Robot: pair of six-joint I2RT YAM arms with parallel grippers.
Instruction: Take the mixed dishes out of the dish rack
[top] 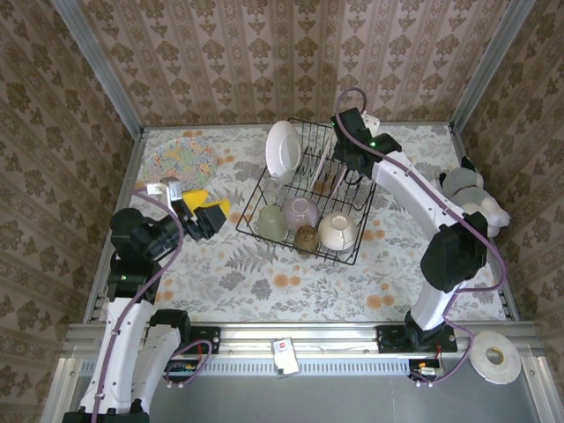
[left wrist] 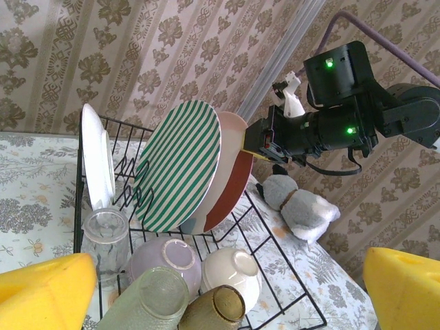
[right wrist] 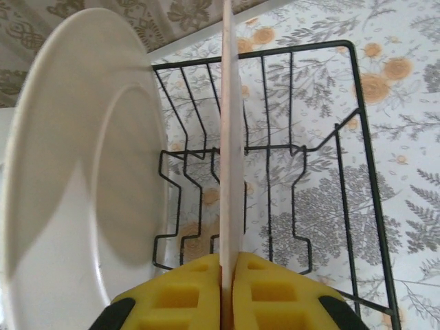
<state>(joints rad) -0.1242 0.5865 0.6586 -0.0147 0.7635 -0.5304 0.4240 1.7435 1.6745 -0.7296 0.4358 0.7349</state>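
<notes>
The black wire dish rack [top: 254, 196] stands mid-table. My right gripper [top: 337, 169] reaches into its far end, shut on the top rim of the reddish plate [left wrist: 235, 175]. In the right wrist view this plate [right wrist: 231, 151] runs edge-on between the yellow pads [right wrist: 185, 295], with a white plate [right wrist: 75, 172] beside it. A green-striped plate [left wrist: 180, 168] and a white plate [left wrist: 96, 155] stand in the slots. Below lie a lilac bowl [left wrist: 165, 261], a cream bowl [left wrist: 234, 271], two glass tumblers [left wrist: 106, 230] and an amber cup [left wrist: 216, 309]. My left gripper [top: 207, 216] is open, left of the rack.
A patterned plate [top: 181, 161] lies flat at the table's back left. A grey-white soft toy [top: 476, 198] sits by the right wall, also the soft toy [left wrist: 299, 203]. A white tape roll [top: 493, 357] rests off the front right corner. Patterned walls close in three sides.
</notes>
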